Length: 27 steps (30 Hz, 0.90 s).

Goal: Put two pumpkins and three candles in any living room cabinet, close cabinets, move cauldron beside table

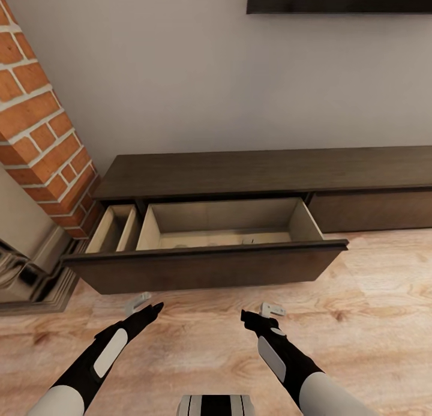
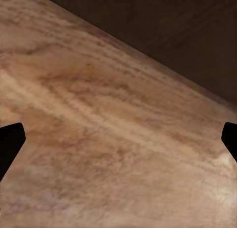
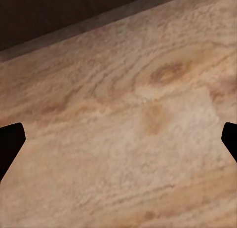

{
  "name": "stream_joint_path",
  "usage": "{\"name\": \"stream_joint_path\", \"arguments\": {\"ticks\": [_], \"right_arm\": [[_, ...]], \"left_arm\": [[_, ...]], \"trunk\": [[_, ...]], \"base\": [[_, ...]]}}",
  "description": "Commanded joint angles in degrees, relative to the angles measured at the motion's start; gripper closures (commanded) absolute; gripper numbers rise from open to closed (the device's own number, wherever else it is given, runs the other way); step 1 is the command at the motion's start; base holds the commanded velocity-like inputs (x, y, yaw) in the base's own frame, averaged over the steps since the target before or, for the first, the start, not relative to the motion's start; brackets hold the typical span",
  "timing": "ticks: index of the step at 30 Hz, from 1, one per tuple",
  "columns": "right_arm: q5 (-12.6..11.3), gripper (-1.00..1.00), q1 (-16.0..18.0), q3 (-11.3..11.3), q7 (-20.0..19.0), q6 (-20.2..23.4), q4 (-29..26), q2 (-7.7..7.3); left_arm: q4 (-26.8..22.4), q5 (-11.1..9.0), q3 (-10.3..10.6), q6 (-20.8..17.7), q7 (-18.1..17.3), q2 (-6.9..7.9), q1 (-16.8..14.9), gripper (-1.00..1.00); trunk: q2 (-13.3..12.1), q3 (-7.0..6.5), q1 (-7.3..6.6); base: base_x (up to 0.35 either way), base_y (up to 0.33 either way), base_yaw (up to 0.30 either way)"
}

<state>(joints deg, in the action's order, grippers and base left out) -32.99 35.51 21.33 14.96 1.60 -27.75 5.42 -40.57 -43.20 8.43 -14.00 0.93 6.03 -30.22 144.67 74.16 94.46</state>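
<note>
The long dark cabinet [image 1: 264,173] sits low against the grey wall, and its wide left drawer [image 1: 210,248] is pulled out, showing pale wood inside. Beside it stands a brick column [image 1: 42,134]. Over the wooden floor [image 1: 372,320], the left claw [image 1: 144,305] and right claw [image 1: 264,314] hang wide open, holding nothing.

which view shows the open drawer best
The head view: the cabinet has its left drawer pulled out, pale inside visible. The left wrist and right wrist views catch just a dark brown strip beyond the wood floor.
</note>
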Motion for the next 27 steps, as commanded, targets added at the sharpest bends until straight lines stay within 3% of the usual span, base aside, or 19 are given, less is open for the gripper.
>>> {"name": "stream_joint_path", "arguments": {"ticks": [1, 12, 15, 18, 22, 24, 27], "right_arm": [[-0.38, -1.00, 0.03, 0.41, 0.51, 0.16, -0.07, -0.05], [-0.02, -1.00, 0.00, 0.47, 0.70, -1.02, 0.00, -0.05], [0.12, -1.00, 0.00, 0.59, 1.71, -4.16, 0.27, -0.04], [0.89, -1.00, 0.00, 0.88, 7.16, -6.41, 0.07, -0.05], [2.02, -1.00, 0.00, 1.04, 9.60, -10.44, -0.12, -0.02], [2.68, -1.00, 0.00, 1.71, 10.06, -14.94, -0.16, -0.04], [5.30, -1.00, 0.00, 4.52, 10.97, -21.95, -0.13, -0.10]], "left_arm": [[-0.05, -0.35, 0.19, -0.14, 0.13, 0.08, -0.02, -1.00], [0.53, -0.06, 0.22, 0.61, 0.87, -0.26, -0.02, -1.00], [0.56, -0.05, 0.29, 0.81, 0.94, -0.30, -0.02, -1.00], [0.18, -0.03, 0.37, 0.95, 1.02, -0.32, -0.02, -1.00], [-0.03, -0.04, 0.12, 1.29, 1.08, -0.32, -0.02, -1.00], [-0.08, -0.04, 0.26, 2.22, 1.08, -0.32, -0.02, -1.00], [-0.18, -0.04, 0.41, 3.25, 1.95, -0.32, 0.00, -1.00]], "trunk": [[0.02, 0.04, -0.01], [0.02, 0.04, -0.01], [0.02, 0.04, -0.01], [0.02, 0.04, -0.01], [0.02, 0.04, -0.01], [0.02, 0.04, -0.01], [0.02, 0.04, -0.01]], "base": [[0.081, 0.000, 0.000], [0.030, 0.000, 0.000], [0.001, 0.000, 0.000], [0.000, 0.000, 0.000], [0.000, 0.000, 0.000], [0.000, 0.000, 0.000], [0.000, 0.000, 0.000]]}}
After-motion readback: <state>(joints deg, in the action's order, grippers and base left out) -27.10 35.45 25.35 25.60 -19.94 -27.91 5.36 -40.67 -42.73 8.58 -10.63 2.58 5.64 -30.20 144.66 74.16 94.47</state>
